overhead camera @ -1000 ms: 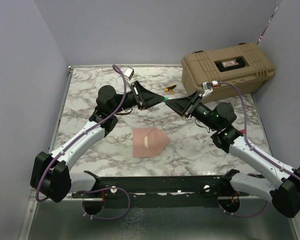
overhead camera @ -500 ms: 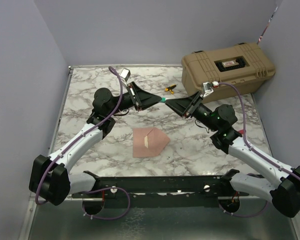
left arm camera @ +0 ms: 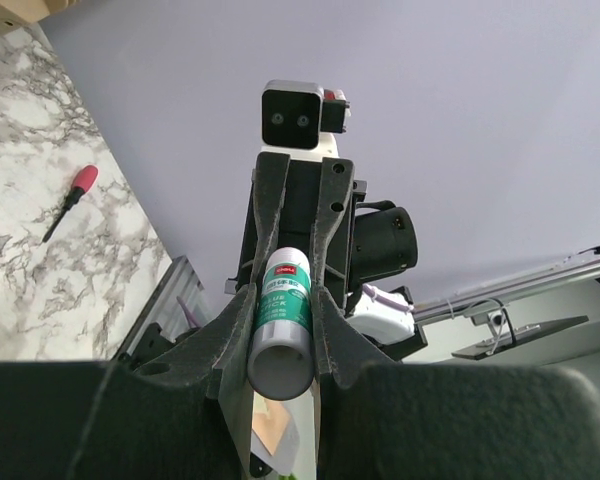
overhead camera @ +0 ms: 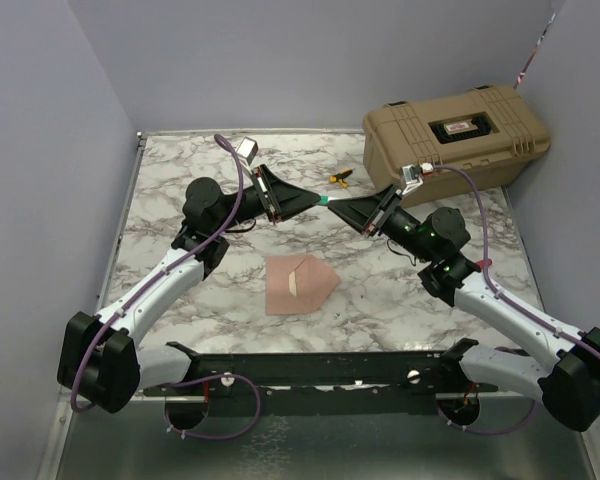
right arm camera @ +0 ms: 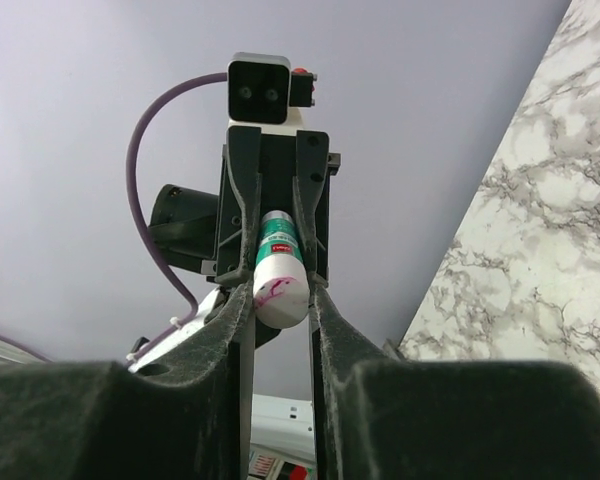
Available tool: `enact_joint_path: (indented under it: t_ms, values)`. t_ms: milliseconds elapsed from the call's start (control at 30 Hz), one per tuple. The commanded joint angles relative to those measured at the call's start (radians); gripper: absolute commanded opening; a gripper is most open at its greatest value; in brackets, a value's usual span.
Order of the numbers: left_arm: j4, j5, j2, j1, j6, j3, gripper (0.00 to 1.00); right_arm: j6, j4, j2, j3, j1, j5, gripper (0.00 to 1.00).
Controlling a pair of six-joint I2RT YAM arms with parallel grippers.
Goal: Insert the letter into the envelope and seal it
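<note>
The envelope (overhead camera: 300, 283) lay flat on the marble counter (overhead camera: 380, 300), just ahead of the arms' bases. Its pointed triangular flap was spread open toward the right arm's side, and a pale strip showed on its body. Whether the letter was inside it could not be told from above.

Both arms were raised beyond the envelope, well clear of it, and met tip to tip in the air. The left gripper (overhead camera: 313, 200) came in from the envelope's far left and the right gripper (overhead camera: 337, 205) from its far right. A glue stick (left arm camera: 282, 320) was held between them, seen from overhead only as a small teal patch where the tips met.

In the left wrist view, the left fingers (left arm camera: 220, 350) were clamped on the grey end and the green-labelled barrel of the stick, and the other gripper closed on the far end. In the right wrist view, the right fingers (right arm camera: 330, 330) were pressed against the white end of the stick, which bore a purple-pink smear. The opposite gripper held the green barrel behind it. Each pair of fingers was therefore closed on the glue stick, one at each end.

Farther back from the envelope lay a small yellow-and-green screwdriver (overhead camera: 340, 177). A tan hard case (overhead camera: 456, 135) sat beyond the envelope to the right, at the counter's far corner.
</note>
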Motion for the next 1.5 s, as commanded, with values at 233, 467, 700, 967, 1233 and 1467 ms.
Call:
enact_joint_path:
  t_ms: [233, 467, 700, 967, 1233, 1467]
  values:
    - [0.006, 0.034, -0.009, 0.010, 0.038, -0.015, 0.00, -0.033, 0.026, 0.063, 0.057, -0.006, -0.066, 0.50]
    - [0.006, 0.036, 0.005, 0.010, 0.042, -0.014, 0.00, -0.017, 0.078, 0.091, 0.045, -0.006, -0.085, 0.25]
    - [0.006, 0.030, 0.002, 0.015, 0.041, -0.013, 0.00, -0.036, 0.077, 0.065, 0.014, -0.021, -0.063, 0.01]
    - [0.003, 0.008, -0.014, 0.039, 0.029, -0.011, 0.00, -0.108, 0.191, 0.040, -0.055, -0.179, -0.274, 0.01]
    - [-0.002, -0.025, -0.026, 0.070, 0.021, -0.033, 0.00, -0.141, 0.182, 0.036, -0.045, -0.265, -0.391, 0.01]
    - [-0.096, -0.010, -0.012, 0.069, 0.107, -0.034, 0.00, -0.565, -0.561, 0.031, 0.176, -0.265, -0.127, 0.01]
